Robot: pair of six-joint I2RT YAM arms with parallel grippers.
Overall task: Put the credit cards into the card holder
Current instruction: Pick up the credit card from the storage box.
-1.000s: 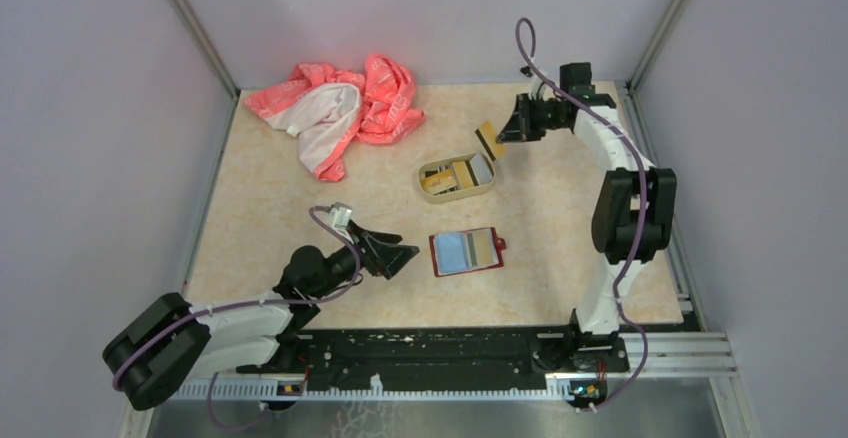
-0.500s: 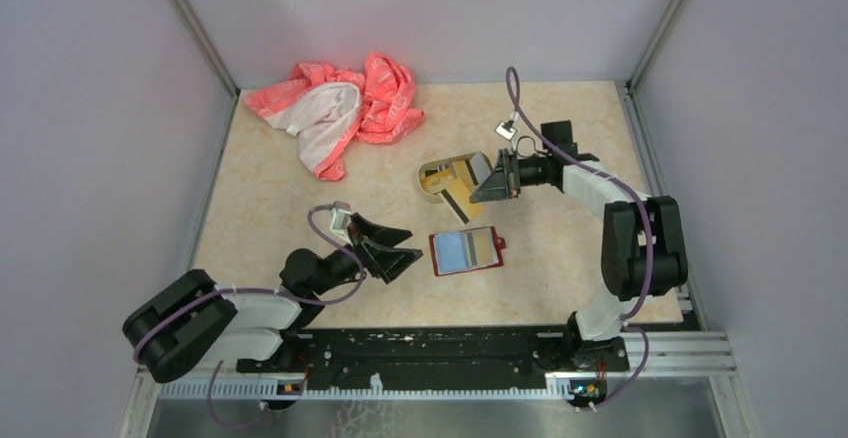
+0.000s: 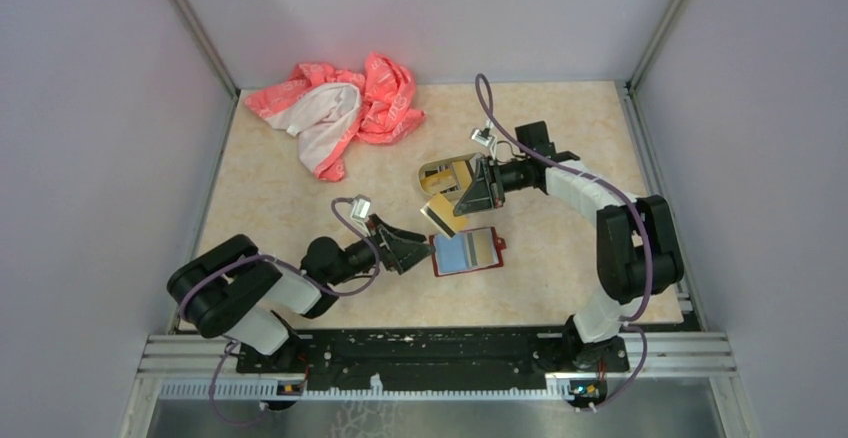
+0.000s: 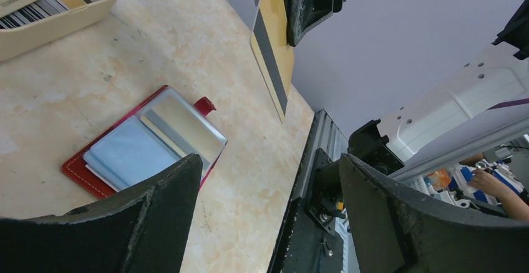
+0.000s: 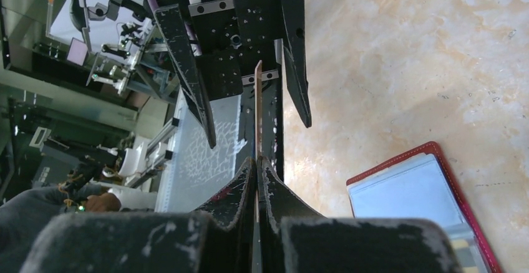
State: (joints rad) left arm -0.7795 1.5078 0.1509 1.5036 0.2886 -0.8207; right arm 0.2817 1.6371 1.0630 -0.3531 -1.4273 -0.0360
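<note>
Waiting in the tin [image 4: 62, 19]: more cards [image 4: 22, 4]; right fingers [image 5: 240, 187] clamp a gold card [image 4: 274, 42] beside the card holder [image 4: 80, 174], left fingers [image 4: 156, 210] apart.

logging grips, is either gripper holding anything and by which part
The right gripper pinches a gold card by one end; the rest sticks out free. The left gripper is open and empty.
</note>
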